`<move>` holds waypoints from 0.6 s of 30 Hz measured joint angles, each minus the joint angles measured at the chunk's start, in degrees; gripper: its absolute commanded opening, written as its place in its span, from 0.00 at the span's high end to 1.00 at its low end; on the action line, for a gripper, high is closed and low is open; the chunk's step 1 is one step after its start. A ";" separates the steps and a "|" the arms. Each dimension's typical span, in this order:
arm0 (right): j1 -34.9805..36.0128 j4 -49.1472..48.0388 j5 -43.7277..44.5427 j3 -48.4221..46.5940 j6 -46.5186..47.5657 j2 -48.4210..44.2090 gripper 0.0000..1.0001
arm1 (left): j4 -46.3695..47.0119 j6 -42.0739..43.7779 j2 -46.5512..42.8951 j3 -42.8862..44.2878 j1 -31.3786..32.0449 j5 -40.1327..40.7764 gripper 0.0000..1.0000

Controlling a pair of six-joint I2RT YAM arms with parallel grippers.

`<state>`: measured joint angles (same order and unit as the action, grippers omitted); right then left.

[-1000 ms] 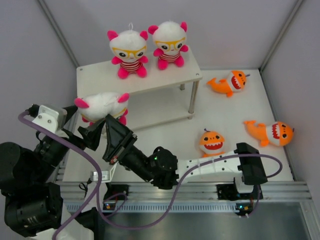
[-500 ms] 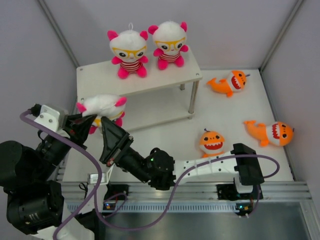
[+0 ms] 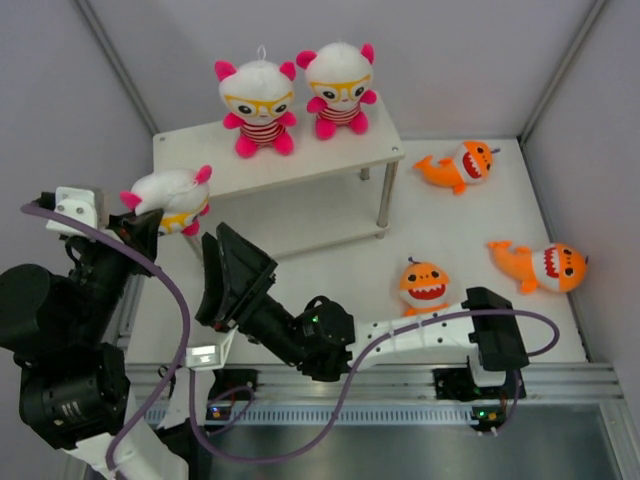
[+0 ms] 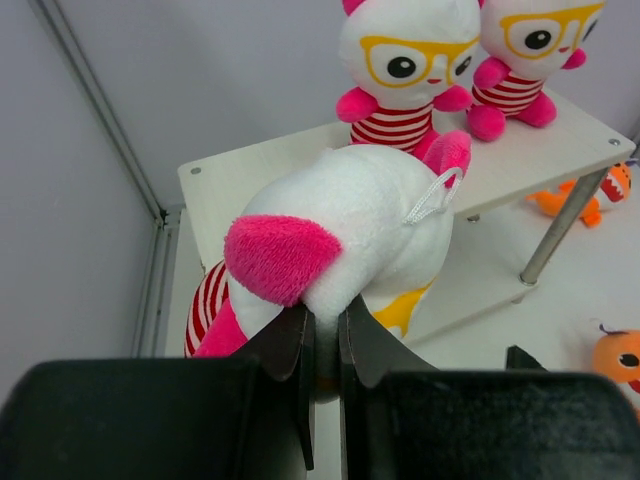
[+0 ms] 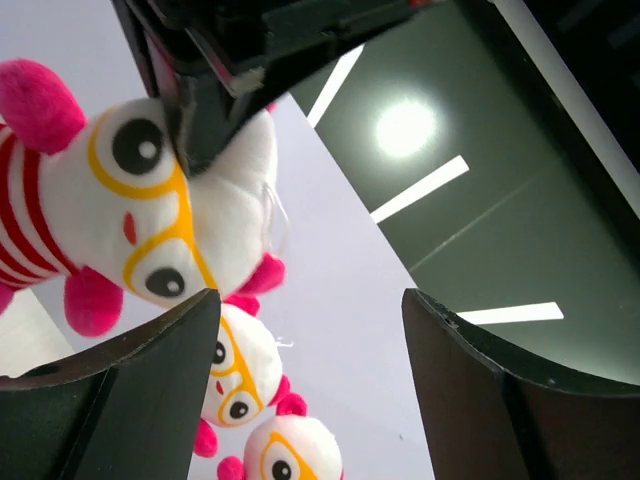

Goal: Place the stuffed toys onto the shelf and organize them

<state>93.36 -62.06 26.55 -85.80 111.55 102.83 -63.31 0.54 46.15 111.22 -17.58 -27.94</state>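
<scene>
My left gripper [image 3: 147, 222] is shut on a white-headed bear [image 3: 168, 194] and holds it in the air off the left end of the white shelf [image 3: 300, 160]. In the left wrist view the jaws [image 4: 322, 322] pinch the plush of that bear [image 4: 350, 225] from below. My right gripper [image 3: 228, 270] stands open just right of it with nothing between its fingers, and its wrist view looks up at the held bear [image 5: 150, 210]. Two more bears [image 3: 257, 105] [image 3: 340, 90] sit upright on the shelf's top board. Three orange sharks [image 3: 458, 163] [image 3: 425, 285] [image 3: 540, 265] lie on the table.
The shelf's lower board [image 3: 310, 215] lies under the top one, behind a silver leg [image 3: 384, 195]. Grey walls close in the left, back and right. My right arm stretches across the front of the table towards the left.
The left gripper closed on the bear and carried it to the left. The right gripper let go of the bear and opened.
</scene>
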 measured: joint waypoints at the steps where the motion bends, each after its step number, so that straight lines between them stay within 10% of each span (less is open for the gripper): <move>1: 0.00 -1.66 0.11 0.44 0.09 -0.15 0.25 | 0.39 -0.31 0.28 -0.02 0.00 0.74 1.00; 18: -0.02 -5.88 11.78 17.25 -21.05 -26.01 0.27 | 13.51 -10.49 13.53 1.38 0.00 1.27 1.00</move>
<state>93.34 -67.94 38.33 -68.55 90.50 76.82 -49.80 -9.96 59.68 112.60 -17.58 -26.68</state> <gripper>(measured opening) 0.732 0.104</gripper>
